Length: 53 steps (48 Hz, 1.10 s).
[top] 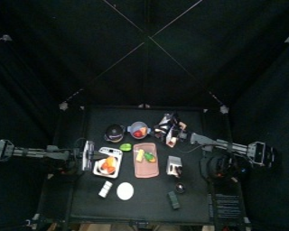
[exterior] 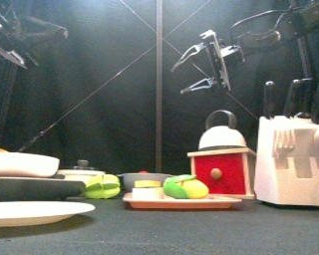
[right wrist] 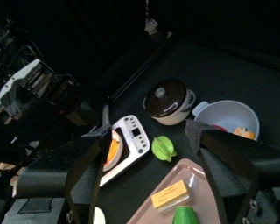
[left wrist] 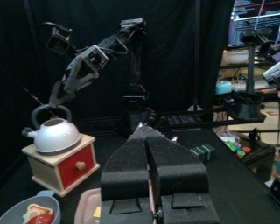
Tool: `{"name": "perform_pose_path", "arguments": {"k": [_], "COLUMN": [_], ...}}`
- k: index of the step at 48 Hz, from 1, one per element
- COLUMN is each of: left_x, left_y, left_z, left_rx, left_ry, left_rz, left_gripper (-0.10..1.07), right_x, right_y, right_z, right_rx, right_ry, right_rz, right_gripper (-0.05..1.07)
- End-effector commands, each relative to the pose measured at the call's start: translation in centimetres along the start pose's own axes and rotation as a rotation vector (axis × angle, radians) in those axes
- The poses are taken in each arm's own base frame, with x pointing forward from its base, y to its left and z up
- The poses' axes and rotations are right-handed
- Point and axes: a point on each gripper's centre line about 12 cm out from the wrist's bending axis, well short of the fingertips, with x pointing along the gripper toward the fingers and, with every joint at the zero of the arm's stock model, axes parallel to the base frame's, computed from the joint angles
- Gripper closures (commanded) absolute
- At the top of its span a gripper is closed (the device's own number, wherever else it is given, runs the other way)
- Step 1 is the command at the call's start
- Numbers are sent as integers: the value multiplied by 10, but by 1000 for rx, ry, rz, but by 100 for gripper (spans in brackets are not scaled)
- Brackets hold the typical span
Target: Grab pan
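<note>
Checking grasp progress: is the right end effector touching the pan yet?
Apart. The front view shows the right end effector raised high in the air, while the pan sits low on the table, with clear space between them.

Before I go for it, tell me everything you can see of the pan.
The pan is small, round and pale, under a dark lid with a central knob. It sits upright on the far side of the table, left of middle, close beside a pale bowl; whether they touch is unclear. Small side handles show, and nothing grips it.
</note>
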Motion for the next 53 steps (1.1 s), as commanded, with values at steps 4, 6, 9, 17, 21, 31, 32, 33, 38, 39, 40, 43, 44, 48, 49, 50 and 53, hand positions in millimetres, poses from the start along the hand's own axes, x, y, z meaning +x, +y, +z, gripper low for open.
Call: {"name": "perform_pose_path", "arguments": {"k": [4, 6, 9, 17, 21, 31, 32, 33, 38, 39, 40, 43, 44, 48, 49, 50, 53], "left_x": [4, 4, 4, 4, 2, -9, -11, -12, -15, -15, -15, -14, -15, -17, -18, -19, -22], "left_y": [2, 1, 1, 2, 4, 6, 6, 5, 4, 3, 4, 3, 3, 2, 2, 1, 1], "left_z": [9, 9, 8, 10, 16, 24, 23, 21, 8, 6, 3, -5, -8, -20, -24, -28, -34], "left_rx": [3, 0, -2, -11, -25, -43, -43, -44, -43, -45, -45, -48, -48, -52, -54, -56, -61], "left_ry": [-26, -26, -23, -13, -35, -90, -87, -82, -10, 12, 37, 132, 163, 287, 316, 354, 414], "left_rz": [5, 4, 3, 12, 25, 38, 40, 38, 33, 31, 32, 29, 28, 24, 22, 21, 22], "left_gripper": [99, 99, 99, 98, 95, 68, 65, 62, 47, 45, 43, 37, 35, 32, 32, 32, 32], "right_x": [15, 20, 30, 59, 78, 111, 114, 117, 131, 133, 135, 145, 148, 160, 162, 165, 172], "right_y": [16, 20, 27, 47, 57, 70, 70, 71, 75, 75, 76, 76, 76, 73, 73, 73, 74], "right_z": [-7, -11, -21, -51, -72, -105, -106, -109, -116, -117, -117, -121, -121, -128, -129, -129, -130], "right_rx": [-1, 1, 4, -5, -25, -48, -50, -53, -71, -69, -68, -71, -73, -81, -83, -83, -89], "right_ry": [30, 43, 74, 161, 213, 320, 327, 335, 367, 371, 372, 383, 386, 403, 406, 406, 408], "right_rz": [37, 45, 56, 84, 92, 46, 38, 34, 4, 0, -3, -20, -24, -47, -50, -53, -59], "right_gripper": [4, 4, 4, 4, 4, 5, 5, 5, 5, 5, 5, 5, 5, 5, 5, 5, 5]}}
